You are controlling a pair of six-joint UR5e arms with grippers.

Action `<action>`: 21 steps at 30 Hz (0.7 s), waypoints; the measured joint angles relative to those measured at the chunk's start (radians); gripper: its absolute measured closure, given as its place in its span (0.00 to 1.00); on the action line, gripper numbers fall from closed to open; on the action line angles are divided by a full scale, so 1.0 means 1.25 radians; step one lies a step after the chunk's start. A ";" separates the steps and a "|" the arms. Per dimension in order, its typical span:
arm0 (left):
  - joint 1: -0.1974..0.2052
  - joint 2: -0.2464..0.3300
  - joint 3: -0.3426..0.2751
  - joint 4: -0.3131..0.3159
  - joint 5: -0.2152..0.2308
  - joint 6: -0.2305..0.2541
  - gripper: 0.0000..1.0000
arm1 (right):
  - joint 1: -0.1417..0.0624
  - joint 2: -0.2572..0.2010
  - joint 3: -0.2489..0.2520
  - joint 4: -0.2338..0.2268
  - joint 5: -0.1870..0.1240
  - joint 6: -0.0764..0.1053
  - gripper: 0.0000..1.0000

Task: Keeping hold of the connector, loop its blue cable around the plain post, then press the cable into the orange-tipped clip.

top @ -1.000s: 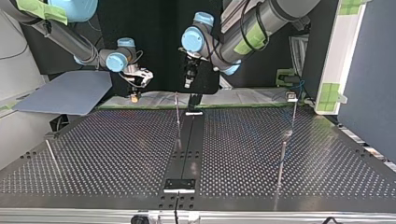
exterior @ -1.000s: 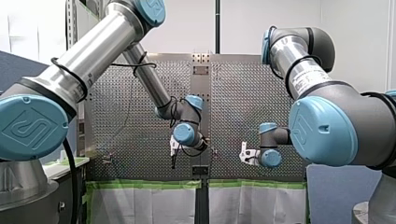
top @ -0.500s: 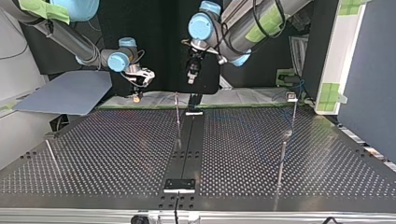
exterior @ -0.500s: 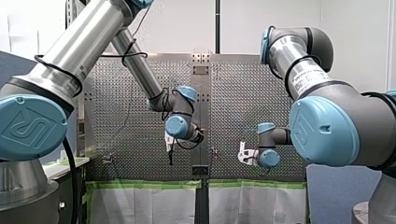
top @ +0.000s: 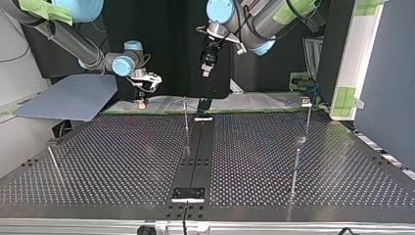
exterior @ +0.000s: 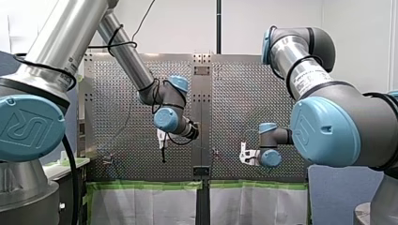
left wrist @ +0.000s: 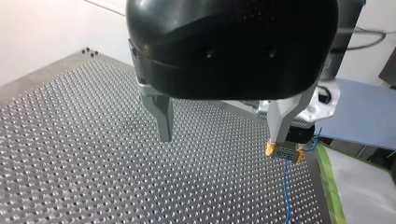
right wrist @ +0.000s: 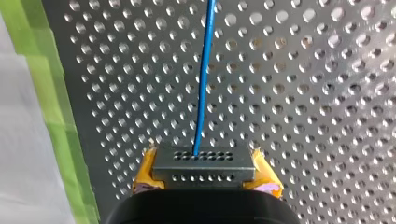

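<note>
over the last 1 s my left claw point(top: 208, 66) has climbed toward 12 o'clock in the top view and slid toward 9 o'clock in the front view, fingers spread and empty. my right claw point(right wrist: 204, 181) has stayed put, clenched on the connector point(right wrist: 204, 163) near the desk's point(top: 122, 156) far edge at 11 o'clock, so looping seems unstarted. the connector's long axis runs 9 to 3 between the yellow pads point(right wrist: 145, 173); its blue cable point(right wrist: 204, 70) points to 12, away from the claw.
</note>
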 joint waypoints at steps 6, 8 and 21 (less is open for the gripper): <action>-0.008 0.048 -0.047 0.002 -0.002 -0.001 0.01 | -0.022 -0.001 0.000 -0.019 0.037 0.006 1.00; -0.010 0.062 -0.062 0.002 -0.004 -0.001 0.01 | -0.028 -0.002 0.000 -0.028 0.044 0.011 1.00; -0.013 0.158 -0.158 0.005 -0.027 0.004 0.01 | -0.049 -0.044 0.000 -0.050 0.037 0.030 1.00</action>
